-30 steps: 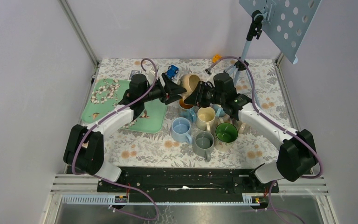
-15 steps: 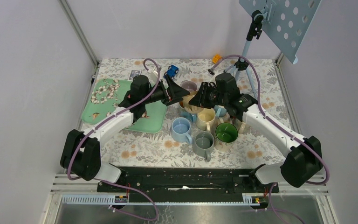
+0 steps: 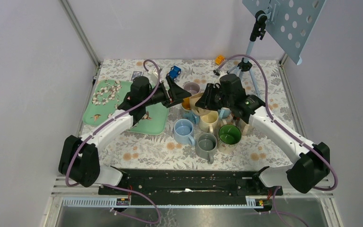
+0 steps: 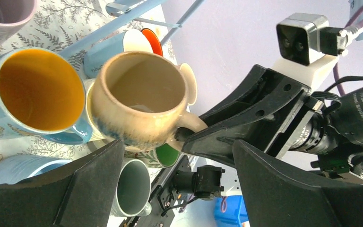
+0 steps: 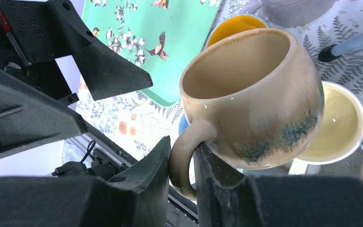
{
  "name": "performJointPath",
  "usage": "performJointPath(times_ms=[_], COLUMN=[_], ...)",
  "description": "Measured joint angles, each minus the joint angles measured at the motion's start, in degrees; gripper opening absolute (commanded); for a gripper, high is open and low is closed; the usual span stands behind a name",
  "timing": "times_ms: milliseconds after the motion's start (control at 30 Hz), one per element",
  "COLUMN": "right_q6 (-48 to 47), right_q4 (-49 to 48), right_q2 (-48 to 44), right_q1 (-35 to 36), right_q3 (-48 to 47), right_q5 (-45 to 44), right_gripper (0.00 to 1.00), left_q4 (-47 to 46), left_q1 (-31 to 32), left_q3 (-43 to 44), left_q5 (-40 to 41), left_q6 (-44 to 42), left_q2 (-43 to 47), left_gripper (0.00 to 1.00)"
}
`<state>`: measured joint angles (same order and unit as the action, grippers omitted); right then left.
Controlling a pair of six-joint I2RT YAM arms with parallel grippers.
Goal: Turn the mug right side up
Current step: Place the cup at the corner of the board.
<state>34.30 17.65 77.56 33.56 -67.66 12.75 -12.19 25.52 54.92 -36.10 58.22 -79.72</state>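
Mug point(image 5: 255, 94) hangs upright, handle pinched in right gripper point(image 5: 182, 156), facing left gripper point(image 4: 177, 151) splayed wide, empty.

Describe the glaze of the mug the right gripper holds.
The mug is beige with a blue smear; right wrist view.

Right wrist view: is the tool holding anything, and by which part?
Yes. The right tool is shut on the beige mug, pinching its handle. The left tool is open and holds nothing.
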Motion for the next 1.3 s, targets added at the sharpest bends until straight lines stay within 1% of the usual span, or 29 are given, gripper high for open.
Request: performJointPath(times_ms=[233,367,667,1133,1300], right_q6=[-0.70,-0.90,0.28,4.39,6.36], right_q4=[5.01,8.20,15.69,32.76,38.01], right_q2=[-4.15,-8.46,-19.54,-36.46,-41.13], right_q1=[0.07,0.09,0.11,0.17,0.17], right_q3=[-2.03,-2.12,-0.59,1.05,2.01], right_q5=[-3.72,-6.40,-13.51,-28.30,-32.92], right_gripper=[0.00,0.00,0.00,0.00,0.00], left_q4=[6.75,9.81,11.74,12.52,12.55], left_q1=[-0.02,0.00,0.04,0.22,0.48], left_q3=[1.70,2.32,2.38,2.38,2.38], left_q5=[2.80,3.63,3.52,2.89,2.69], left_q6=[-2.34,-3.50,-3.89,-4.04,-4.07], left_q2=[2.60,4.20,5.44,6.95,6.95], left_gripper=[0.90,0.91,0.91,0.91,0.91])
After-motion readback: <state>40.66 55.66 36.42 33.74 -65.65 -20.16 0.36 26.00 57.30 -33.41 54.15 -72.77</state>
